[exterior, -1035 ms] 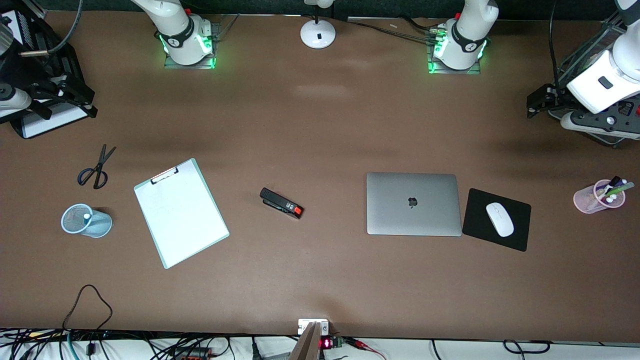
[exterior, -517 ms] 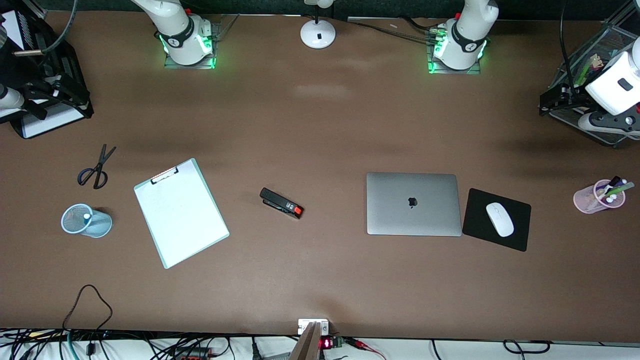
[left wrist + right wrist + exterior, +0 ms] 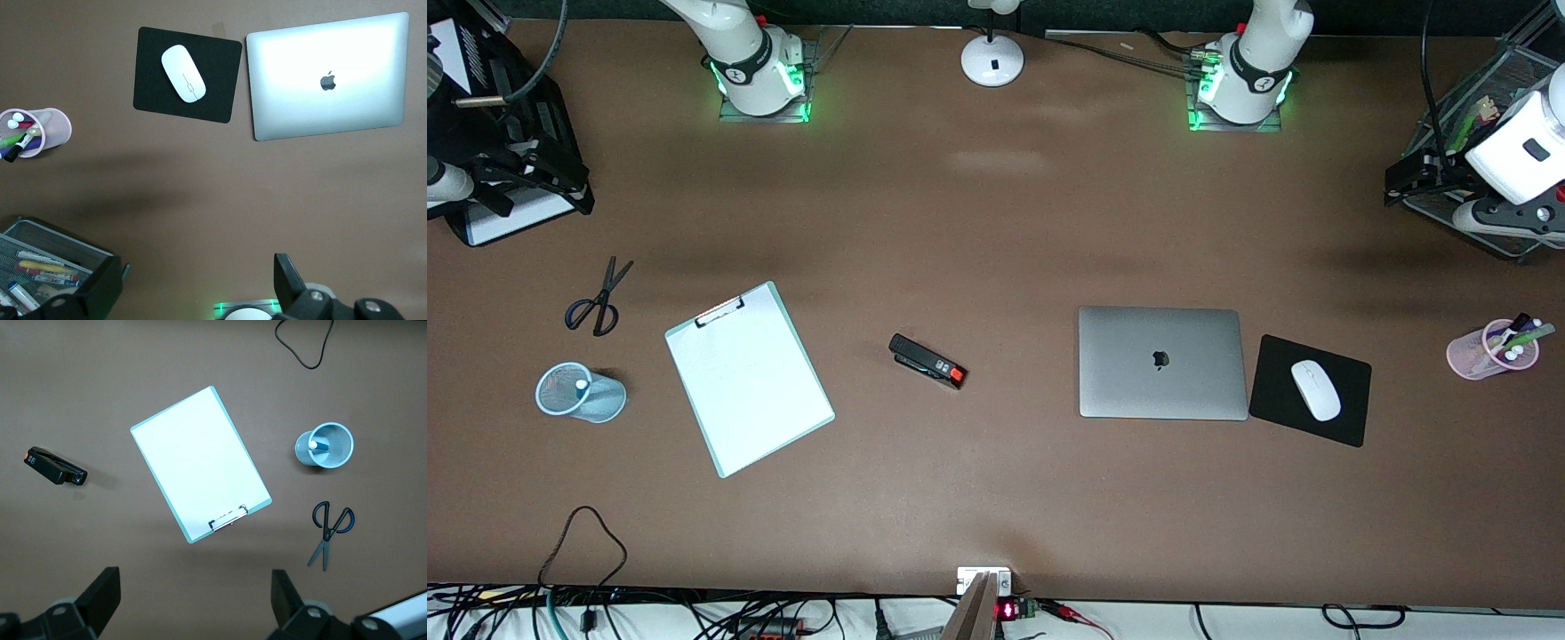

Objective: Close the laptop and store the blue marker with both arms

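Observation:
The laptop lies shut and flat on the table, lid up with the apple logo showing; it also shows in the left wrist view. The blue marker stands in a light blue mesh cup toward the right arm's end of the table, white end up; the right wrist view shows it too. My left gripper is open and empty, high over the left arm's end of the table. My right gripper is open and empty, high over the right arm's end.
A black mouse pad with a white mouse lies beside the laptop. A pink cup holds pens. A wire tray holds markers. A stapler, clipboard and scissors lie on the table.
My left gripper has drawn back toward the left arm's end of the table, over the wire tray. My right gripper has shifted only slightly. The laptop and the marker have not moved.

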{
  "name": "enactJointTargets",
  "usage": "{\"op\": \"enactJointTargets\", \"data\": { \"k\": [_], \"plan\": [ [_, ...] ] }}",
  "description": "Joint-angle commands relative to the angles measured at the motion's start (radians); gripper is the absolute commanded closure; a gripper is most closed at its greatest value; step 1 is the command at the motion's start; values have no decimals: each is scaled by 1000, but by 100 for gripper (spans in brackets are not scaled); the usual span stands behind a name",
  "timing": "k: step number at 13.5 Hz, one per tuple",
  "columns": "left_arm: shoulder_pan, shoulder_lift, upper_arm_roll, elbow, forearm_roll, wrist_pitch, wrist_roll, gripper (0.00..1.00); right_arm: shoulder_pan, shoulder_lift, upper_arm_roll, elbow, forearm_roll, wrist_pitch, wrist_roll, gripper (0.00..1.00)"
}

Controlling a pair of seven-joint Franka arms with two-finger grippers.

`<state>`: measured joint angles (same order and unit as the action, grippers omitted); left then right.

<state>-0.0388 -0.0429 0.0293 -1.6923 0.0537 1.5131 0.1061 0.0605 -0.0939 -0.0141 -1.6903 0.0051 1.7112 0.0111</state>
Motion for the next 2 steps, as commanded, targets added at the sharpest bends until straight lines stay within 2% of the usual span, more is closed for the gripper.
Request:
{"op": "enactJointTargets", "data": {
  "k": [1,2],
  "plan": [
    [-1,1,-2,17,-15,-19,-2,0,-20,10,12,14,6,-28,0,0],
    [-1,1,-3,17,-14,-17,-2,0,-28,8,25,15,6,-50,1,0]
  ]
}}
